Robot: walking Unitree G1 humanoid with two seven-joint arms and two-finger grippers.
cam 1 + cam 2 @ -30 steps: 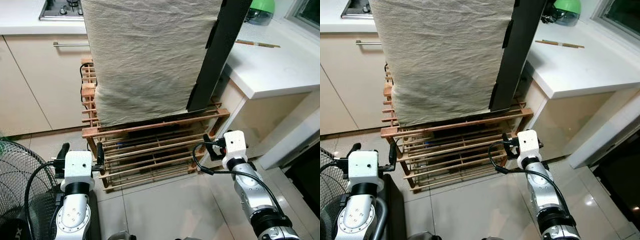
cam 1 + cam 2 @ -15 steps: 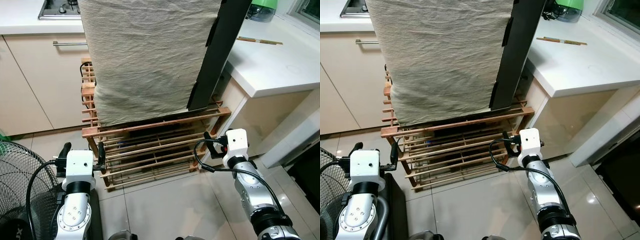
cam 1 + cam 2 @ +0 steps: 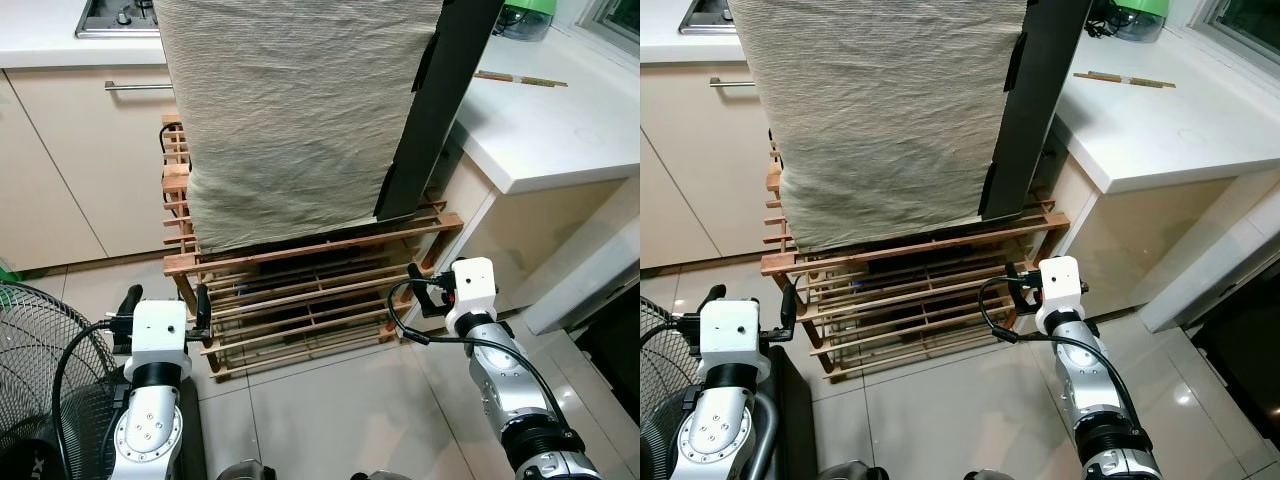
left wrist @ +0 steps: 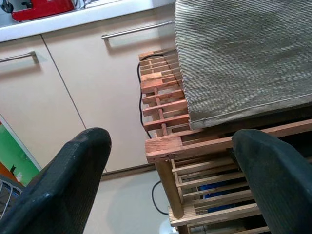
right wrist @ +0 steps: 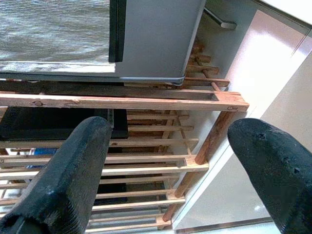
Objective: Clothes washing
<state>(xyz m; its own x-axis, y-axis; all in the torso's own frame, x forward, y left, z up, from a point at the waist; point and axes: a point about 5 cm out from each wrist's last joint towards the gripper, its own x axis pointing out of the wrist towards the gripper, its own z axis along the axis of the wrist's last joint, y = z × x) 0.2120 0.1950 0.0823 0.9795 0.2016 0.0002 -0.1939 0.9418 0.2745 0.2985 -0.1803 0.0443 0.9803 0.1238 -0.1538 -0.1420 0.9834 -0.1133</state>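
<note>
Beige cloth [image 3: 295, 110] hangs over a tall appliance standing on a slatted wooden rack [image 3: 310, 290], between the cabinets [image 3: 90, 160] and the white counter [image 3: 560, 130]; no laundry is in hand. Both arms are raised low before the rack: the left gripper [image 3: 160, 302] near its front left corner, fingers spread and empty; the right gripper [image 3: 428, 285] by its right post, fingers likewise wide apart. It looks like a pause. Next, I'd guess, it must find the clothes or the washer.
</note>
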